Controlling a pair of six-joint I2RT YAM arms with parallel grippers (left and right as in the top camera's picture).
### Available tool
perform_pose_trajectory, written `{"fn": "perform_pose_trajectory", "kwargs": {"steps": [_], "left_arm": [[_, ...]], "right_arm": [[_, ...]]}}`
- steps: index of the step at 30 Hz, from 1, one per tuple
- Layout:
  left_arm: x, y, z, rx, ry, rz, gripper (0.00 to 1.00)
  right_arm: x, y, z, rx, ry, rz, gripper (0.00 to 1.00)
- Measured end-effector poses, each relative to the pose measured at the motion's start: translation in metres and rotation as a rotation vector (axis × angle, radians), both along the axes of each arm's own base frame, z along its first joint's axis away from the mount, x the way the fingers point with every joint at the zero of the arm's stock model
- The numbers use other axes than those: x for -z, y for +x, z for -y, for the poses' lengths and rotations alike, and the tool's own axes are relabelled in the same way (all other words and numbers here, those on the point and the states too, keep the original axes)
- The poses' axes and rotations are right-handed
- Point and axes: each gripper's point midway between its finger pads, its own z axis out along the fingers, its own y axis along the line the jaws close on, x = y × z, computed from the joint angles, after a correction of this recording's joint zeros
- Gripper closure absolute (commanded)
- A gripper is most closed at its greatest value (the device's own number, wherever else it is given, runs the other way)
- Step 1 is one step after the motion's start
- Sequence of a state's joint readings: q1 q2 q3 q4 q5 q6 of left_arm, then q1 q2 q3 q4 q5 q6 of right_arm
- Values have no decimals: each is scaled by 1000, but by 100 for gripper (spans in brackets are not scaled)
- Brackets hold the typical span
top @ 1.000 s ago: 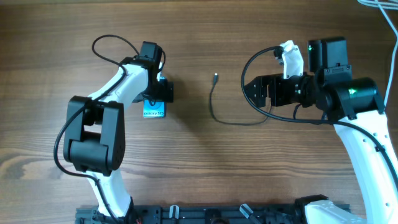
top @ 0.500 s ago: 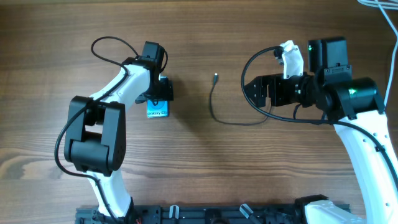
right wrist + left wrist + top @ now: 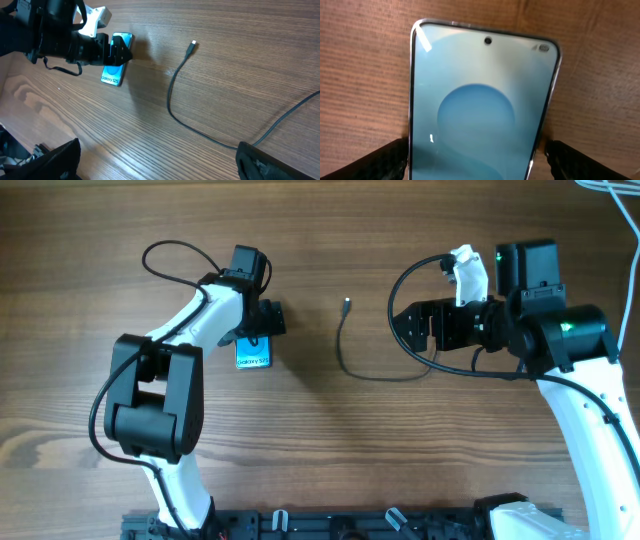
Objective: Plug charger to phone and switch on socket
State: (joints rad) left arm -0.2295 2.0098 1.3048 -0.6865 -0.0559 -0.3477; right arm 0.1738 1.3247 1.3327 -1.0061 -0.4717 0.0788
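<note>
We see the left pincer [image 3: 476,155] spread, straddling the glossy, round-cornered phone [image 3: 480,100] that lies flat on the grained wooden worktop [image 3: 320,460]. The thin black charger [image 3: 338,340] curls between both arms, its metal tip free. The right pincer [image 3: 157,152] gapes wide, empty.

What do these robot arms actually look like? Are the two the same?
They look much alike. The left arm and right arm have smooth white tube sections joined by chunky black rounded joints. Each ends in a black two-fingered hand: the left hand and the right hand. Thin black cables loop loosely near each wrist. The right arm also shows small green lights.
</note>
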Motion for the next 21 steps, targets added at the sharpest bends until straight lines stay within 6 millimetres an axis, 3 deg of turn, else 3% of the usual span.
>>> {"fn": "perform_pose_trajectory", "kwargs": {"steps": [13, 21], "left_arm": [[0, 2, -3, 1, 17, 11, 22], [0, 3, -3, 1, 16, 13, 23]], "right_arm": [[-1, 1, 0, 7, 5, 0, 0], [-1, 1, 0, 11, 7, -4, 0]]}}
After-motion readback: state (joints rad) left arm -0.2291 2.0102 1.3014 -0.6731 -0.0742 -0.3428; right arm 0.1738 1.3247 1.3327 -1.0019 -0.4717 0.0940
